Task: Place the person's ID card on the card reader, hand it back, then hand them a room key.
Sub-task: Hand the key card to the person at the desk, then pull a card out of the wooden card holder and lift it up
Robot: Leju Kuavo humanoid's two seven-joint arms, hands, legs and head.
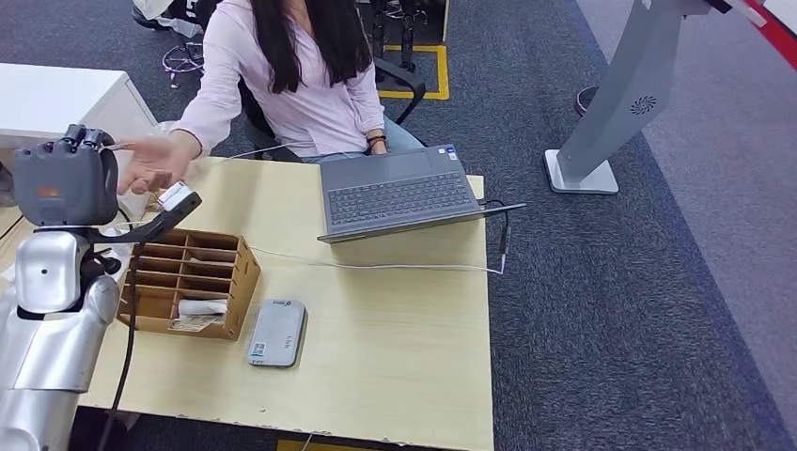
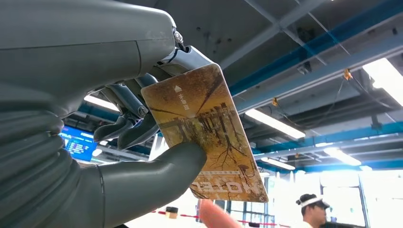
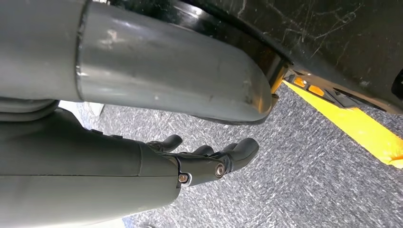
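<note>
One room key [image 2: 204, 135] is pinched in the left hand [image 2: 95, 142], thumb pressed on its face, darker fingers [image 2: 128, 128] behind it, held up beside the person's hand [image 1: 150, 162]. One card reader [image 1: 276, 332] is seen on the counter [image 1: 395, 319]. The right hand [image 3: 209, 159] hangs loosely spread, nothing gripped.

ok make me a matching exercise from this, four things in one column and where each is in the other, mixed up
Things
1. room key
2. card reader
3. laptop
4. right hand

Places
A. open on the table's far side, in front of the person
B. hanging over the grey carpet, holding nothing
C. pinched in the left hand, raised toward the person's hand
D. flat on the table beside the wooden organizer

Pairs: 1-C, 2-D, 3-A, 4-B
</note>
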